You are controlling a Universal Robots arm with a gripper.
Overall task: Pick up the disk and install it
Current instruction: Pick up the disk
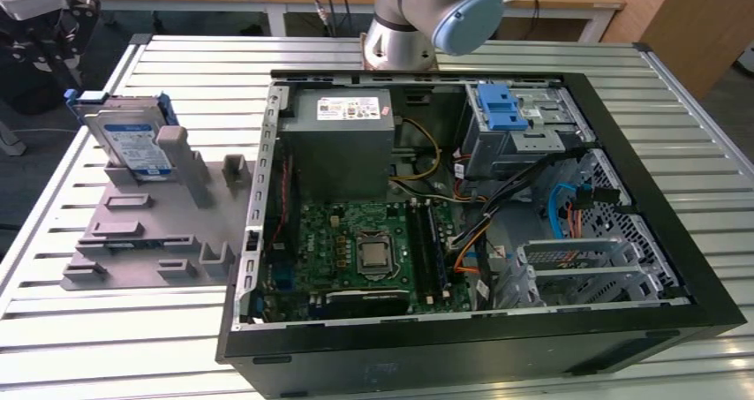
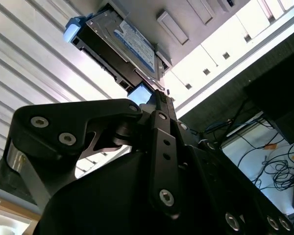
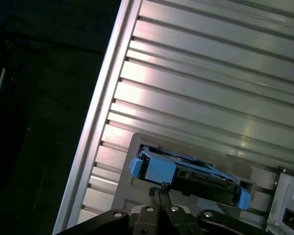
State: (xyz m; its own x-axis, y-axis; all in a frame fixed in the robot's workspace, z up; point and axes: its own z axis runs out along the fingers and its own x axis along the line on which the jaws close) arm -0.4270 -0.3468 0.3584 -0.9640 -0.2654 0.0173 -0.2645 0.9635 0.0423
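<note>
The disk (image 1: 127,140) stands on edge in a grey holder (image 1: 154,232) on the slatted table, at the exterior view's left of the open computer case. It is silver-grey with a blue and white label and a blue bracket. My gripper (image 1: 45,38) hangs dark at the exterior view's far left corner, above and beyond the disk and apart from it. In the first wrist view the fingertips (image 3: 159,189) meet just short of the disk's blue bracket (image 3: 157,169), shut on nothing. The second wrist view shows the disk (image 2: 122,44) past the gripper (image 2: 159,95).
The open black computer case (image 1: 659,320) holds a grey power supply (image 1: 342,126), a green motherboard (image 1: 353,250) and a silver drive cage with a blue latch (image 1: 504,116). The arm's base (image 1: 412,20) stands behind the case. The table edge (image 3: 95,122) runs close beside the holder.
</note>
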